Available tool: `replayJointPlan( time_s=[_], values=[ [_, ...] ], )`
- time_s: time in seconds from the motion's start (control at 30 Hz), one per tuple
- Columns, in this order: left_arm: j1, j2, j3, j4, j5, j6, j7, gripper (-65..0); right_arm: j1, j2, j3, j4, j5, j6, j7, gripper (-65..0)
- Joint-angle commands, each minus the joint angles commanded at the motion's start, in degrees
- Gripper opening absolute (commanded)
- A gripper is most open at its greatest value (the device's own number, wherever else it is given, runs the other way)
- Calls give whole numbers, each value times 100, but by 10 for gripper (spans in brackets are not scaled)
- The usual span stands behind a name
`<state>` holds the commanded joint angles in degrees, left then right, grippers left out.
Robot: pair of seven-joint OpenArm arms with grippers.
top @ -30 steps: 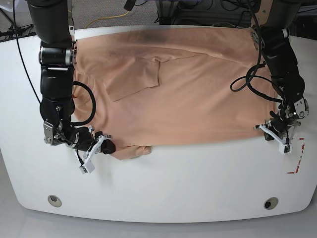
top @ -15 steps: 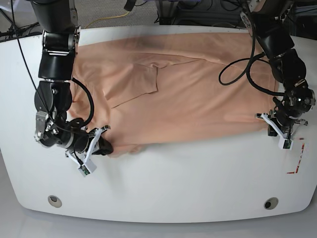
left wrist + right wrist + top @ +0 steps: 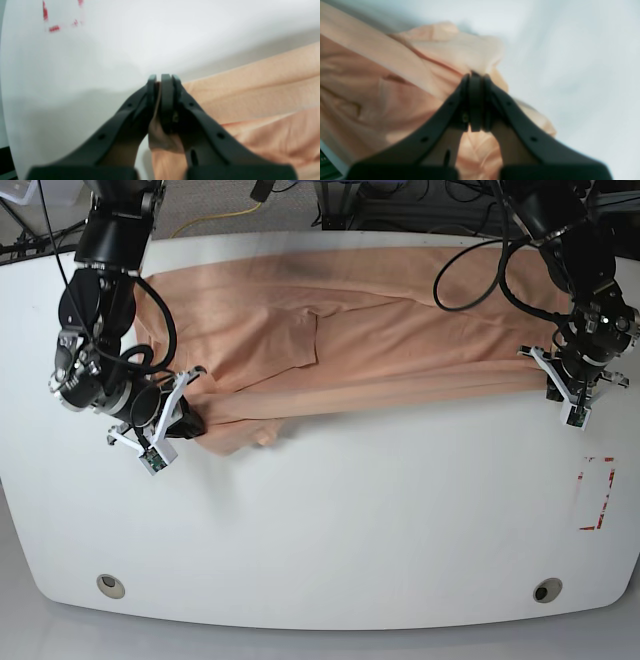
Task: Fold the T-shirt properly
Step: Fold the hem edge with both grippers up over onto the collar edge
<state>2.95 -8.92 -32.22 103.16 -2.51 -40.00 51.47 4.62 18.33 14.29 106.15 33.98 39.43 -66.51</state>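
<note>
The white worktop (image 3: 400, 550) is the broadest thing before me, and its near half gives me bare room to lay cloth down. Next in size is the T-shirt (image 3: 380, 320), salmon-pink, spread across much of the far half, with a long straight edge drawn between my two arms and a smaller flap folded over on the right arm's side. I judge that I have it by both ends of this near edge so that the edge rises or travels evenly; held at one end only, it would probably twist and bunch. Some cloth hangs or trails below my right gripper (image 3: 190, 423), towards the near side, and I would want that tucked in before the fold is set down. That gripper is pressed nearly closed, with the shirt's gathered edge pinched between its fingers and a little tuft poking out beyond the tips. My left gripper (image 3: 557, 388) is likewise closed to a sliver, nipping a thin layer of cloth at the corner of the edge; the narrow bite could slip if I pull hard. Smallest are the red marks (image 3: 592, 528) beside the left arm, which the fold needn't touch.
</note>
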Motion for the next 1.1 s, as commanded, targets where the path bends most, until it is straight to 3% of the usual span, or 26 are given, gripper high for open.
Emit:
replayJointPlan(
  time_s=[0.17, 0.27, 0.4, 0.5, 0.77, 0.8, 0.83, 0.9, 1.0, 1.1],
  values=[
    [440, 0, -9, 264, 0, 0, 44, -646, -703, -18, 18, 624, 0, 0, 0, -650],
    [580, 0, -9, 396, 0, 0, 396, -646, -1099, -26, 70, 870, 18, 0, 0, -650],
    [747, 0, -18, 536, 0, 0, 949, -646, -1697, -176, 607, 923, 774, -35, 0, -650],
    [958, 0, -18, 536, 18, 0, 985, -644, -2084, -211, 897, 923, 1160, -53, 0, -650],
    [1468, -44, 35, 536, 18, 0, 993, -636, -2558, -413, 949, 897, 1160, -53, 0, -650],
    [1512, -44, 35, 536, 18, 0, 993, -612, -2567, -422, 941, 862, 1160, -53, 0, -642],
    [1521, -53, 35, 536, 18, 0, 993, -589, -2567, -422, 932, 818, 1160, -53, 0, -615],
    [1565, -53, 53, 519, 35, 0, 993, -485, -2576, -404, 923, 747, 1160, -53, 0, -501],
    [1600, -202, 158, 492, 35, 0, 993, -312, -2646, -396, 949, 747, 1160, -53, -9, -273],
    [1600, -255, 237, 484, 35, 0, 993, -242, -2752, -316, 958, 835, 1213, -53, -9, -144]
  ],
)
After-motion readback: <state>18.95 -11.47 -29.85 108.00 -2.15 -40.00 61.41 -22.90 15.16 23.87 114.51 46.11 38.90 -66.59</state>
